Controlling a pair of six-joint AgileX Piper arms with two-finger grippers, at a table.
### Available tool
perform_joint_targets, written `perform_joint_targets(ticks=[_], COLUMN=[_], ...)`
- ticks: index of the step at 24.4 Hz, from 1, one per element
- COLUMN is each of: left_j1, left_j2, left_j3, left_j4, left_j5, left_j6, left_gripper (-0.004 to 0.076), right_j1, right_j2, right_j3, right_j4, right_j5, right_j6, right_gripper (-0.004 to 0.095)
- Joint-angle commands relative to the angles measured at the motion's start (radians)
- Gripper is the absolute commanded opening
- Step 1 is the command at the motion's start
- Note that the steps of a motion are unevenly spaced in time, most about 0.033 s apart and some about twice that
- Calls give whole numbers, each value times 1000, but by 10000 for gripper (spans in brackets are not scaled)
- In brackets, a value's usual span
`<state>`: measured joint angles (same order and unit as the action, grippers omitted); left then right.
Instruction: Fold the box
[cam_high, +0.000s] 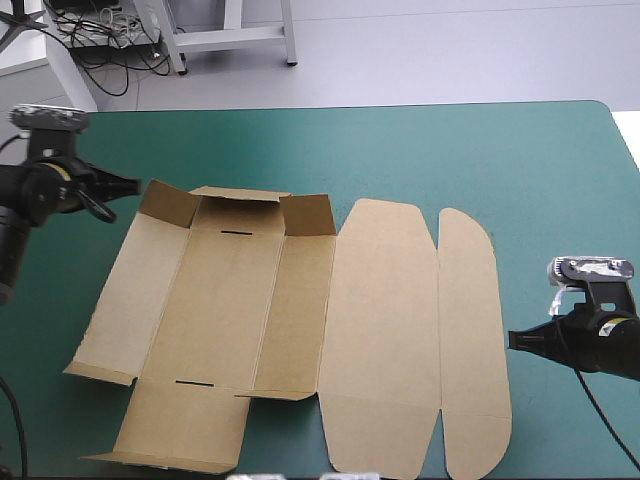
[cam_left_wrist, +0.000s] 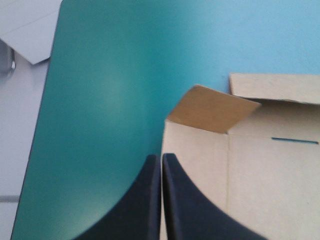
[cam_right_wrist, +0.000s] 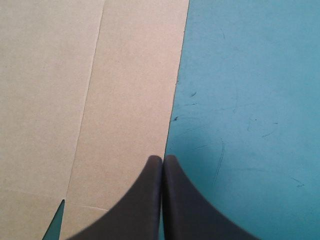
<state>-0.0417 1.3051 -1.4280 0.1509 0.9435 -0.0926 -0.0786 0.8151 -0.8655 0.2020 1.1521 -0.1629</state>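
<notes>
Your left gripper (cam_high: 137, 185) and right gripper (cam_high: 512, 340) are pressed together, empty, flanking the box (cam_high: 300, 320), which lies nearly flat by the table's (cam_high: 450, 150) near edge, only far flaps (cam_high: 166, 203) lifted: almost all folding looks undone

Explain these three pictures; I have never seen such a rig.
A robot with two arms stands at a table with a teal-green cover. The high view looks down from behind it; the other two come from wrist cameras, each looking along its own black fingers. On the cover lies the box, a cut sheet of brown board, mostly flat, some flaps raised. The left gripper is beside a raised corner flap, the right gripper at the sheet's right edge. Both are shut and hold nothing.
</notes>
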Motion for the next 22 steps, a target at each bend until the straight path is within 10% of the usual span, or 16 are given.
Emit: perform_joint_targets(ticks=[1,12,22], left_j1=[219,738,757], left_j2=[0,112,123], left_j3=[-101,-110,-110], left_j4=[-186,-570,-559], left_j5=[17,300,303], left_j6=[117,318,483], left_gripper=[-10,-10,-8], right_j1=[-4,-4,-4], right_j2=[-3,-3,-3], right_j3=[-23,-23,-23], right_j4=[11,9,13], right_j5=[-42,-64,-93], right_j6=[-21,-63,-63], right_gripper=[-20,-20,-20])
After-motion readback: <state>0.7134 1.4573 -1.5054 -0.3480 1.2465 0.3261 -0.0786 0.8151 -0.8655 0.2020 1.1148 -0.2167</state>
